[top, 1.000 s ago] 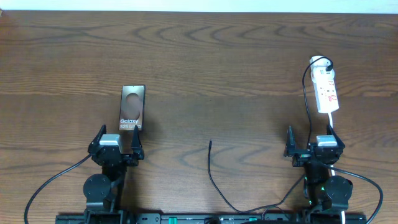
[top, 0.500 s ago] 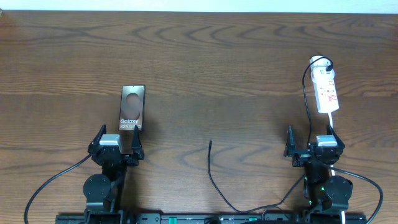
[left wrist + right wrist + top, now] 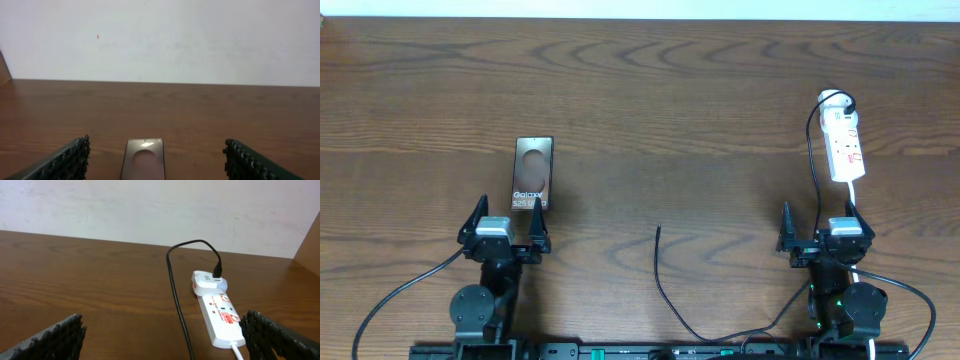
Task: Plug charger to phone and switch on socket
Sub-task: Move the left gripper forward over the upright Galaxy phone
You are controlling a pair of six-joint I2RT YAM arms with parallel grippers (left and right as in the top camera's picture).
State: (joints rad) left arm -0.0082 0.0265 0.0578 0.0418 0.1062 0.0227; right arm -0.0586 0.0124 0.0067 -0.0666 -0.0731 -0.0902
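Phone [image 3: 532, 173] lies just ahead of the spread left jaws.

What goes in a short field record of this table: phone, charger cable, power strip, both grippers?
Phone: flat rectangular bronze-brown smartphone, lying just beyond the left gripper
Charger: thin black cable, free tip on the wooden table, apart from the phone
Socket: elongated white power strip, ahead of the right gripper
Left gripper: open, empty
Right gripper: open, empty

"Galaxy S25" on the phone [image 3: 533, 172]
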